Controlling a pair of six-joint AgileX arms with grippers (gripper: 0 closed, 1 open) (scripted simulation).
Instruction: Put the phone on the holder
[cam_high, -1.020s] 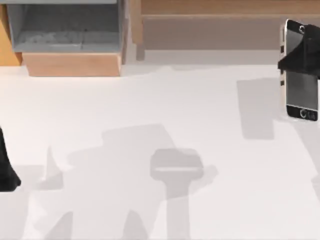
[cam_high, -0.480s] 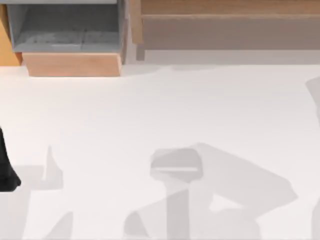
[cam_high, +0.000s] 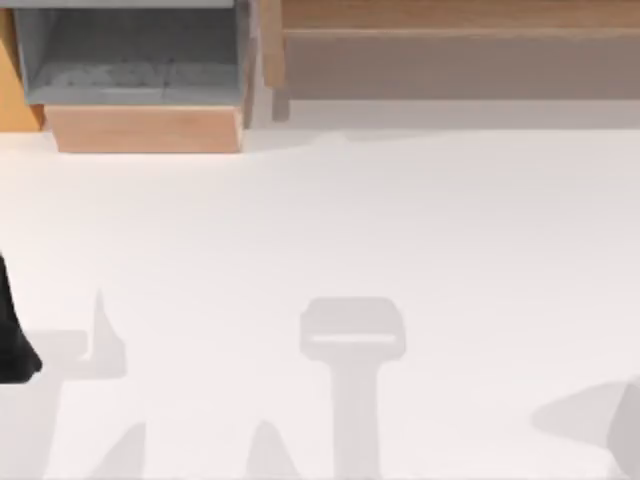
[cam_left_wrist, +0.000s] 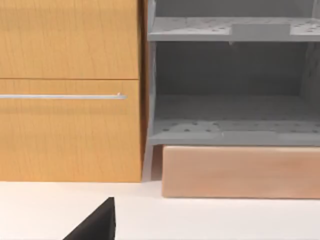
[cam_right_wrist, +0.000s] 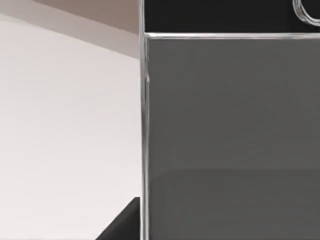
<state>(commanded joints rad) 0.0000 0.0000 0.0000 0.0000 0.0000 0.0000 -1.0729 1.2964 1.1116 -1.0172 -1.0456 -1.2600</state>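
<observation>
The phone (cam_right_wrist: 230, 110) looms close in the right wrist view: grey screen, black bezel with a ring mark, silver edge. It hangs above the white table, held by my right gripper, one black finger (cam_right_wrist: 122, 226) showing at its edge. In the top view a pale grey T-shaped form (cam_high: 352, 340) lies on the table at the lower middle; I cannot tell whether it is the holder. My left arm (cam_high: 12, 340) stays parked at the table's left edge, a black part of its gripper (cam_left_wrist: 97, 226) showing in the left wrist view.
A grey shelf unit (cam_high: 130, 55) on a wooden base (cam_high: 145, 128) stands at the back left, beside a wooden cabinet (cam_left_wrist: 70, 90) with a metal handle. A wooden ledge (cam_high: 450, 20) runs along the back. A soft shadow (cam_high: 590, 420) falls at the lower right.
The phone and my right gripper have left the top view past its right edge. The large shadows have slid from the middle of the table to the lower right corner.
</observation>
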